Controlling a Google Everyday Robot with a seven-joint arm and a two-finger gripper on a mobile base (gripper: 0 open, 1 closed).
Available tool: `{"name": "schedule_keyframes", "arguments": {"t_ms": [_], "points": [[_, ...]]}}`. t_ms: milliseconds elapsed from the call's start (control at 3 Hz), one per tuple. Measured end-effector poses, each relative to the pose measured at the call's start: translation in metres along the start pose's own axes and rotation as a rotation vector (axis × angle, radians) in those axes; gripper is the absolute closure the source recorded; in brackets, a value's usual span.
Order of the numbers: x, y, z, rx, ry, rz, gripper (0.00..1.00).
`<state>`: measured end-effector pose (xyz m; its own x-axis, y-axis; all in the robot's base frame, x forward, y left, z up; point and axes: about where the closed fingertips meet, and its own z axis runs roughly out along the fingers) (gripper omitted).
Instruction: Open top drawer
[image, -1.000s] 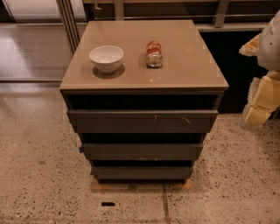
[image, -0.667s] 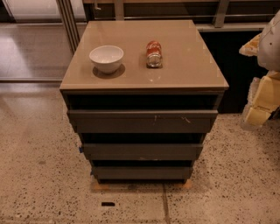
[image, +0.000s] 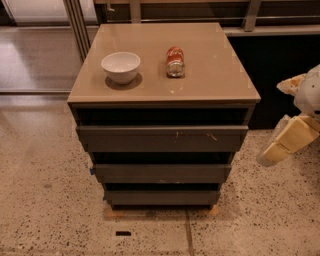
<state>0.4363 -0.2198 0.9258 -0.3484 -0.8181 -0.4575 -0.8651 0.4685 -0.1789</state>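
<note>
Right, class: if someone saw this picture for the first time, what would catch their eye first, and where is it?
A dark grey cabinet fills the centre, and its top drawer, the widest and lightly scratched, sits just under the tan top. On that top a white bowl stands at the left, with a red can lying on its side to its right, apart from it. The robot's pale pincer hangs at the right edge, clear of the drawer.
</note>
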Motion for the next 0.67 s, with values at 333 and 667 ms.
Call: {"name": "schedule_keyframes", "arguments": {"t_ms": [333,667], "points": [[-0.001,-0.008,0.039,0.004,-0.150,0.150,0.00],[-0.011,-0.043,0.073,0.013,-0.239,0.223,0.00]]}}
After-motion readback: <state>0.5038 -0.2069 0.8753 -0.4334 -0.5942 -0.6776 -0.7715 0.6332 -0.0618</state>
